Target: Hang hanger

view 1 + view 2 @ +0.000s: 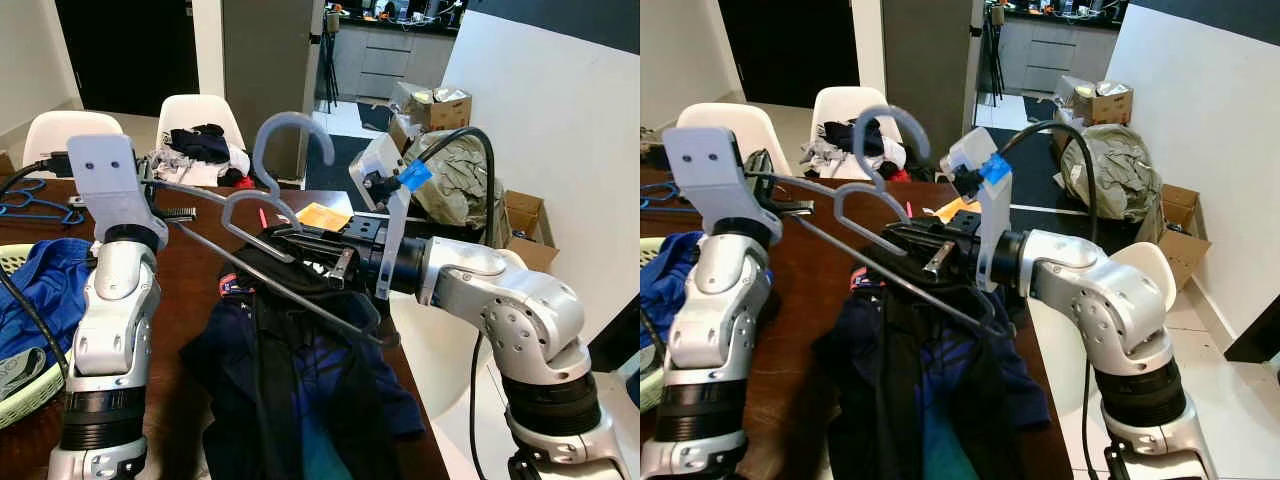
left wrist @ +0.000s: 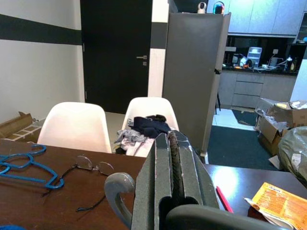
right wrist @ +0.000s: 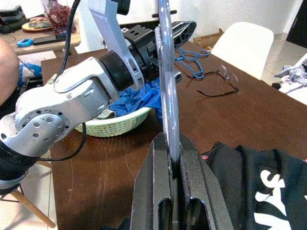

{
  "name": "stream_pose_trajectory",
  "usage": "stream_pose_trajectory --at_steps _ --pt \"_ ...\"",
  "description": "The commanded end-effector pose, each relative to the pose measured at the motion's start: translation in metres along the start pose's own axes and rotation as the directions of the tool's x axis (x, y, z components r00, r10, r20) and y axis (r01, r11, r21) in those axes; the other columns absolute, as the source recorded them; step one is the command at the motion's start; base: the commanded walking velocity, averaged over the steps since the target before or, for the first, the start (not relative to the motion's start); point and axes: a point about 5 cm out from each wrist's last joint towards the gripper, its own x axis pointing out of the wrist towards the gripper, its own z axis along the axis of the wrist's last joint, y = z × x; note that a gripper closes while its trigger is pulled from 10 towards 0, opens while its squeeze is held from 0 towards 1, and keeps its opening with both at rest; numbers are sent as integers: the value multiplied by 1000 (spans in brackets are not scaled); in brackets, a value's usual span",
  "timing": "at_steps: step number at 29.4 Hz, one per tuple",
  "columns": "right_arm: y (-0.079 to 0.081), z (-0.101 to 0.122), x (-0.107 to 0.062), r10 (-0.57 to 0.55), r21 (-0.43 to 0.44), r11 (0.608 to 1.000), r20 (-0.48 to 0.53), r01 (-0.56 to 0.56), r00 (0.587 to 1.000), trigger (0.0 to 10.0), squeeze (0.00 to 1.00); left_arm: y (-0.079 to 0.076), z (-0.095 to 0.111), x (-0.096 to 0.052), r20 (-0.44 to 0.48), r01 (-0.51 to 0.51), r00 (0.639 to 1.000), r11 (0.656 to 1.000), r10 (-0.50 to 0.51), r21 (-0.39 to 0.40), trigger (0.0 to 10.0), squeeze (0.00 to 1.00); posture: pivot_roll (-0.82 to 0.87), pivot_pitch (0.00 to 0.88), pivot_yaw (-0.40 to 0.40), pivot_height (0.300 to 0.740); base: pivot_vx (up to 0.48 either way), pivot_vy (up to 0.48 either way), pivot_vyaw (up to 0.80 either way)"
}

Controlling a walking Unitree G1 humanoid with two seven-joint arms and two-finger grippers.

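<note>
A grey plastic hanger [image 1: 262, 213] is held over the brown table [image 1: 190, 290], hook [image 1: 290, 135] pointing up. My left gripper [image 1: 165, 195] is shut on its left end; the left wrist view shows the closed fingers [image 2: 158, 167] with the grey hanger at their base. Near the hanger's middle, my right gripper [image 1: 290, 243] is shut on it. In the right wrist view the closed fingers [image 3: 192, 177] pinch the grey bar [image 3: 168, 96]. A dark navy and black garment [image 1: 300, 390] lies on the table beneath the hanger.
A green basket [image 1: 25, 395] with blue cloth stands at the table's left edge. Blue hangers [image 1: 35, 205] and glasses [image 2: 88, 165] lie farther back, an orange packet [image 1: 322, 216] at the far right. White chairs [image 1: 200, 110], one with clothes, stand behind. Cardboard boxes [image 1: 525, 225] line the right wall.
</note>
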Motion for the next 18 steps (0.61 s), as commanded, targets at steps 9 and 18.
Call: stream_pose_trajectory --at_steps 9,18 --pt "-8 0 -6 -42 -34 999 -10 42 999 0 0 -34 5 -11 41 332 943 922 -331 -198 10000 1000 76 0 -55 740 0 0 0" --pt "-27 4 -14 -136 -69 988 30 138 990 0 0 -60 -2 -38 -1 609 784 769 -621 -194 10000 1000 84 0 -57 740 0 0 0"
